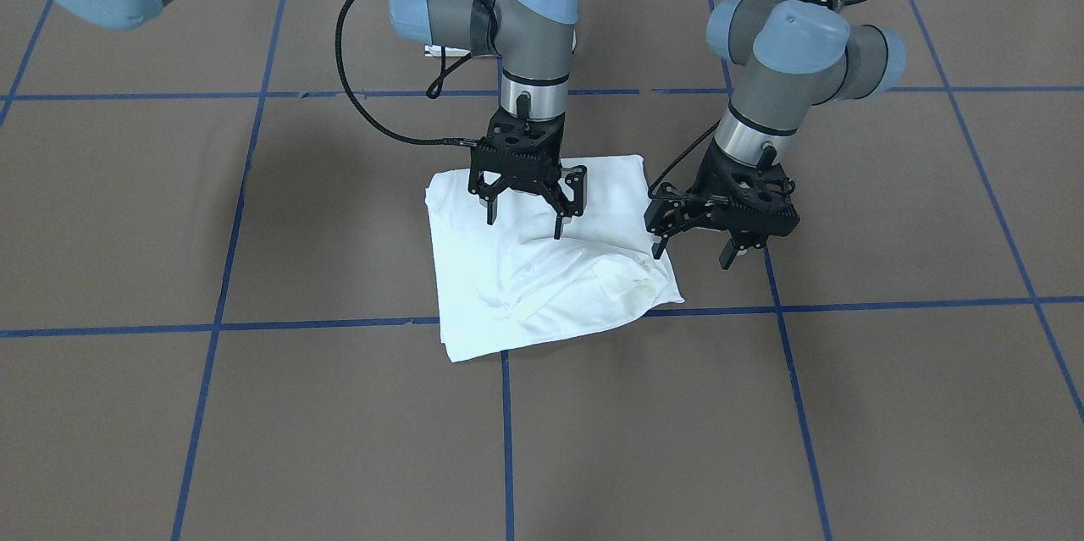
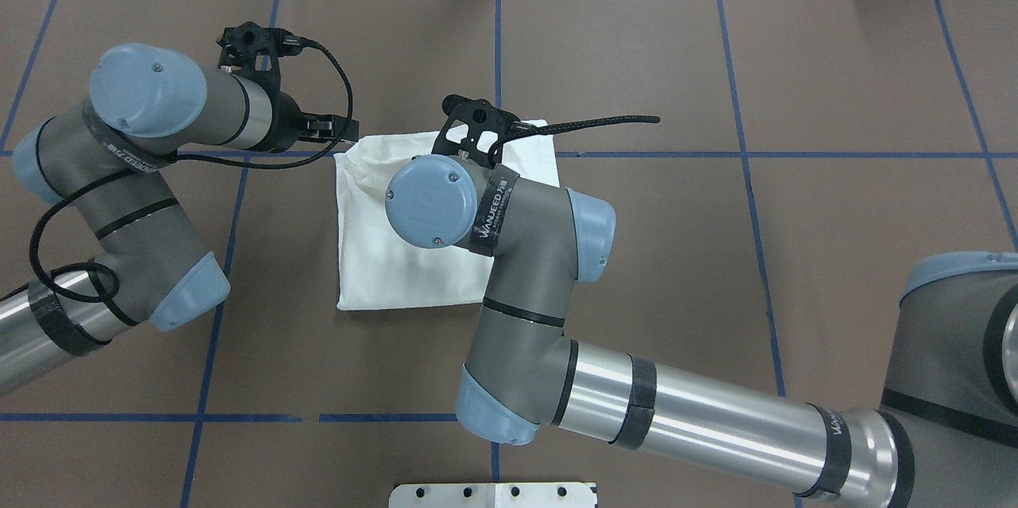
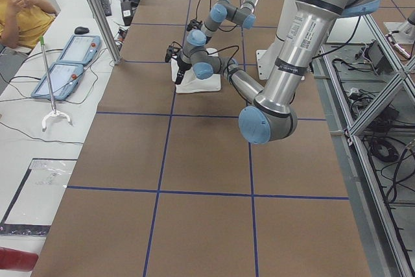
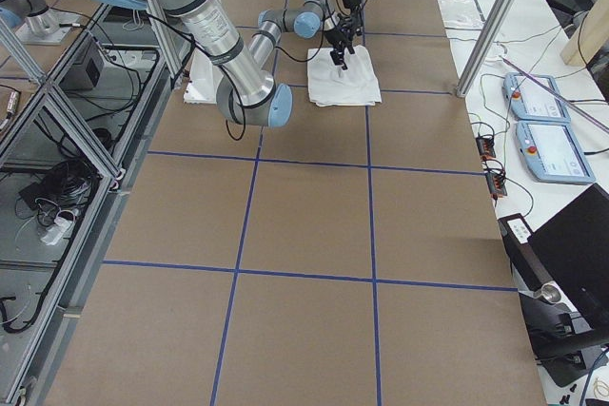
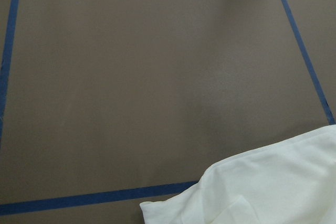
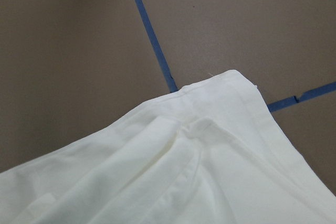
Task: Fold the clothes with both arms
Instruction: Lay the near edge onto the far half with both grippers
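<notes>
The shirt (image 1: 542,304) lies folded into a rough square on the table (image 1: 254,211), across a crossing of blue tape lines (image 1: 788,304). Its folded edges are straight on three sides. The corner nearest the left gripper (image 1: 692,257) is bunched and wrinkled. The right gripper (image 1: 525,228) points down over the robot-side half of the shirt, jaws spread and holding nothing. Its fingertips do not touch the cloth. The left gripper is tilted over bare table just beside the shirt's edge, jaws also spread and holding nothing. The left wrist view shows one shirt corner at the lower right and brown surface elsewhere. The right wrist view shows a shirt corner lying on the tape crossing. Bare table surrounds the shirt on all sides. A white base plate (image 2: 493,495) sits at the robot-side edge, well apart from the shirt.
</notes>
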`<state>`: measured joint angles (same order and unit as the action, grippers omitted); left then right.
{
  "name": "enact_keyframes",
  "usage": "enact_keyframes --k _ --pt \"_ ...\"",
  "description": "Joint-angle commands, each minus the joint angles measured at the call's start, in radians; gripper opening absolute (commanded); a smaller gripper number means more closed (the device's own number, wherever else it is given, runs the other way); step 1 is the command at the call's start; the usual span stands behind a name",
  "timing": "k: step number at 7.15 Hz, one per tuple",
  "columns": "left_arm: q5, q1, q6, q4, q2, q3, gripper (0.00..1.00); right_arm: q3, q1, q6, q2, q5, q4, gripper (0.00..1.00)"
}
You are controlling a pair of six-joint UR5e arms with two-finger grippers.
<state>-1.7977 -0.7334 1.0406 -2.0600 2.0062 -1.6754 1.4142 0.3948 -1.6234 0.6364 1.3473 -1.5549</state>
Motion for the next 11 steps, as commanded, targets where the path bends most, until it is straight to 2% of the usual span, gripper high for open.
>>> enact_keyframes --k 1,2,3,4,7,8,9,10,11 --pt "-0.002 -0.001 -0.002 0.000 -0.003 -0.003 1.00 -0.075 -0.010 0.017 -0.033 -0.007 0.024 1.00" --pt "-0.002 -0.001 -0.001 0.000 -0.004 -0.003 1.00 -0.124 0.031 0.026 -0.075 -0.004 0.029 1.00" --pt "-0.002 -0.001 -0.001 0.000 -0.004 -0.003 1.00 -0.217 0.068 0.043 -0.133 0.003 0.039 1.00" --pt "0.000 -0.001 0.003 0.000 -0.004 -0.006 1.00 -0.298 0.091 0.062 -0.158 0.009 0.102 1.00" --pt "0.000 -0.001 0.012 -0.002 -0.006 -0.007 1.00 -0.363 0.099 0.074 -0.156 0.007 0.118 0.99" --pt "0.001 -0.001 0.012 0.000 -0.006 -0.007 1.00 -0.376 0.098 0.074 -0.156 0.006 0.118 0.94" --pt "0.001 -0.001 0.012 0.000 -0.006 -0.007 1.00 -0.386 0.098 0.074 -0.156 0.006 0.118 0.86" --pt "0.001 0.000 0.012 0.000 -0.006 -0.007 1.00 -0.391 0.098 0.074 -0.156 0.006 0.118 0.71" --pt "0.001 0.000 0.012 0.000 -0.006 -0.007 1.00 -0.391 0.098 0.073 -0.159 0.006 0.119 0.43"
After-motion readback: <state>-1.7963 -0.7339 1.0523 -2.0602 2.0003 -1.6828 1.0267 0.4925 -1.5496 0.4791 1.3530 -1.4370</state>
